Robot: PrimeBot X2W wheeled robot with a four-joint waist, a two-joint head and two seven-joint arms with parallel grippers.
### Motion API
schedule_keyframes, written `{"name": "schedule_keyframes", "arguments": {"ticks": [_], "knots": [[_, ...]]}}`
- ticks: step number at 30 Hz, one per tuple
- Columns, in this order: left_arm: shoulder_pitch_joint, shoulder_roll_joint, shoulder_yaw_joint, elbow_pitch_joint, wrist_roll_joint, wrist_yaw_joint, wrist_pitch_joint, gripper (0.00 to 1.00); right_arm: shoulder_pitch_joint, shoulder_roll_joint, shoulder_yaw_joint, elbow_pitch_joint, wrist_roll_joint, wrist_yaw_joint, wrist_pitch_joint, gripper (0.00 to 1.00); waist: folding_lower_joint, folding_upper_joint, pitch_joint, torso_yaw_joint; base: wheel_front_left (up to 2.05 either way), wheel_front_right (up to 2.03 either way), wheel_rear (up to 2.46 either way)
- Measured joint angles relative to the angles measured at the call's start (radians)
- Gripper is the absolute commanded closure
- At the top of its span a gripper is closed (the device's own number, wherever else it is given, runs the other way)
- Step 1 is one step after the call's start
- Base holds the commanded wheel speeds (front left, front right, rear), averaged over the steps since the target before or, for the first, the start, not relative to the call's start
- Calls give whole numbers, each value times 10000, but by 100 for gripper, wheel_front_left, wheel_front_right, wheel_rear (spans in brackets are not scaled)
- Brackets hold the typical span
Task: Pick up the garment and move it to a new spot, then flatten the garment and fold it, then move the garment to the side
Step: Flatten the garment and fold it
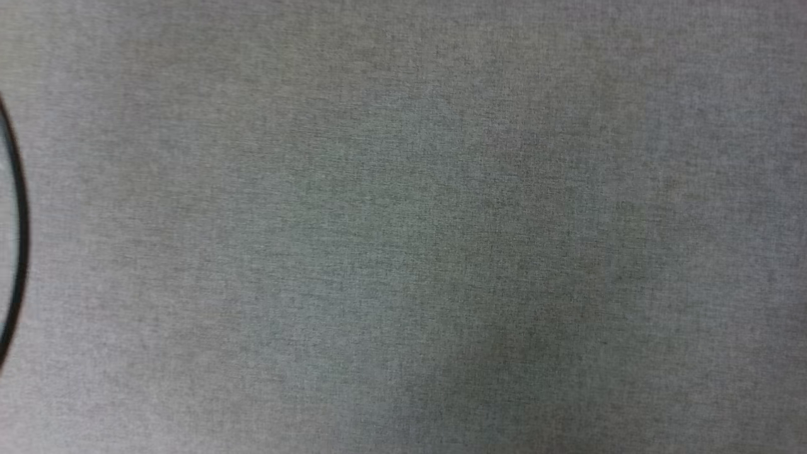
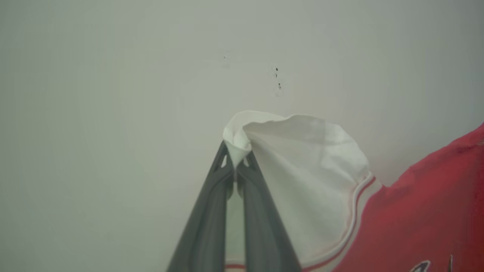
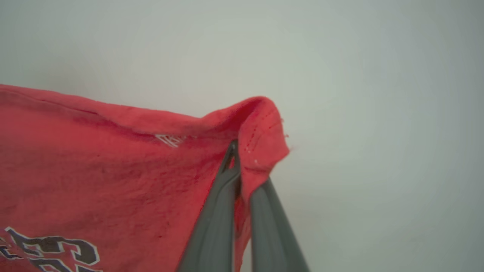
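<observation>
The garment (image 2: 435,211), a red jersey T-shirt, is pinched at two places, one by each of my arms. In the left wrist view its white sleeve end (image 2: 310,177) bunches into a peak at the tips of the left gripper (image 2: 235,158), whose two dark fingers (image 2: 211,219) are clamped together on a fold of that white cloth. A red-and-white striped trim (image 2: 355,211) curves where the sleeve meets the red body, and a scrap of dark print outlined in white (image 2: 421,266) shows at the bottom edge. In the right wrist view the right gripper (image 3: 240,166) is clenched on a stitched red corner (image 3: 261,132) of the shirt, the cloth folding over one finger and falling between the two. From that corner the red fabric stretches away to that view's left, carrying a small white mark (image 3: 170,139) near its upper edge and dark, white-outlined lettering (image 3: 49,249) at the lower left. Behind the shirt in both wrist views lies a plain pale surface (image 2: 113,94) with a few tiny dark specks (image 2: 278,77); I cannot tell whether the shirt hangs clear of it or rests on it. My head view looks onto a grey woven surface (image 1: 403,227), blurred, with a thin dark curved line (image 1: 19,227) at its left edge.
</observation>
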Motion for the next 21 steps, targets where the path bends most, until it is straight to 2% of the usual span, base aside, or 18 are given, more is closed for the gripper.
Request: {"name": "schedule_keyframes", "arguments": {"ticks": [9,15,21], "knots": [[2110,-35,-366,481,-706,-46,-715,100,1783,276,207,1358,961,0,-1390,100,-1,0,-57,-221,0,0,0],[4100,-265,-12,221,-955,-40,-901,100,3518,437,696,1662,1601,0,-2215,100,-1,0,-460,-231,0,0,0],[6213,-476,698,-637,-715,117,-909,100,5321,449,1375,1442,2199,0,-2564,100,-2,0,-1025,-262,0,0,0]]}}
